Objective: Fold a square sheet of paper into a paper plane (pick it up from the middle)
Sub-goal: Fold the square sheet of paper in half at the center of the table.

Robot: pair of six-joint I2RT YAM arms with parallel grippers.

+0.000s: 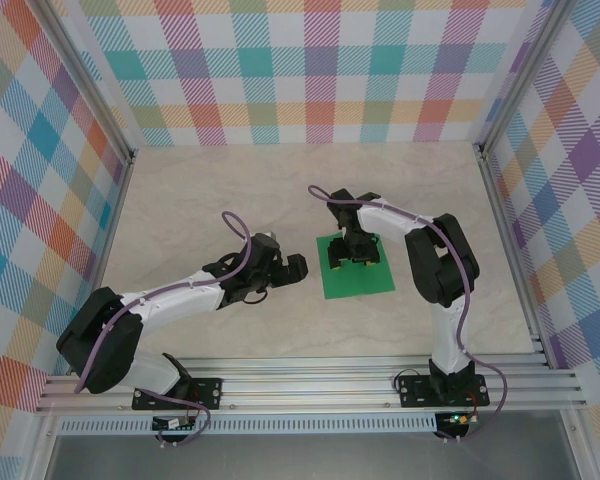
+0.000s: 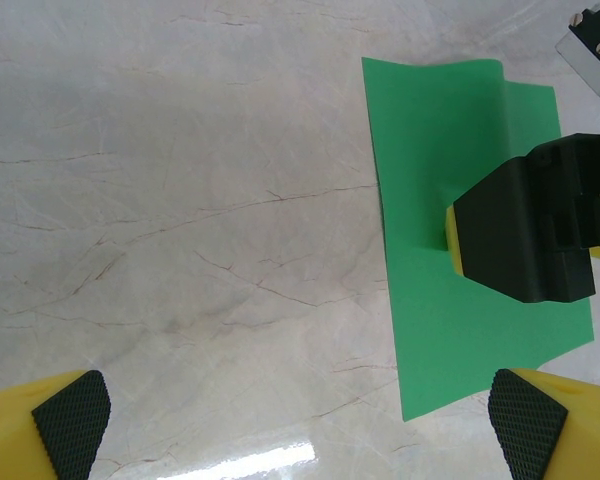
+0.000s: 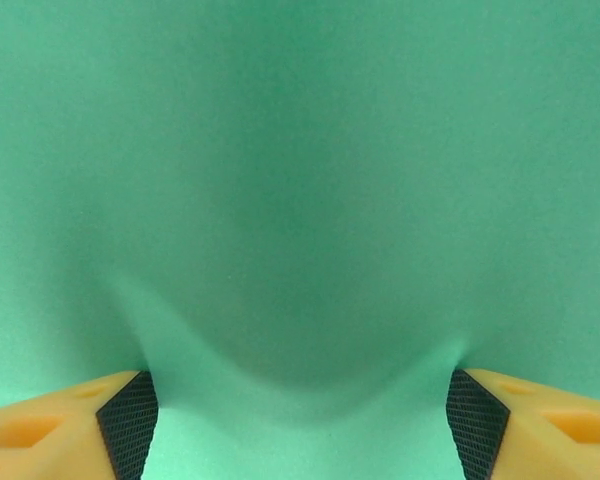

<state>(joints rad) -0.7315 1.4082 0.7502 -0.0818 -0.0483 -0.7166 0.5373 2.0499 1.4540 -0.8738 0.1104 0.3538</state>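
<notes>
The square sheet of paper [image 1: 360, 280] is bright green and lies flat on the pale marbled table, right of centre. My right gripper [image 1: 356, 252] points straight down onto its middle. In the right wrist view both pads [image 3: 130, 415] press on the paper [image 3: 300, 150], with the jaws wide apart and the sheet bulging up in a soft ridge between them. My left gripper [image 1: 285, 268] hovers open just left of the sheet. In the left wrist view its fingertips [image 2: 72, 415] frame bare table and the sheet's near corner [image 2: 450, 160]. The right gripper's black body covers part of the sheet there.
Aluminium frame posts [image 1: 500, 200] and checked walls [image 1: 320, 70] close in the table [image 1: 200, 210] on three sides. A rail [image 1: 310, 385] with both arm bases runs along the near edge. Bare tabletop lies behind and left of the sheet.
</notes>
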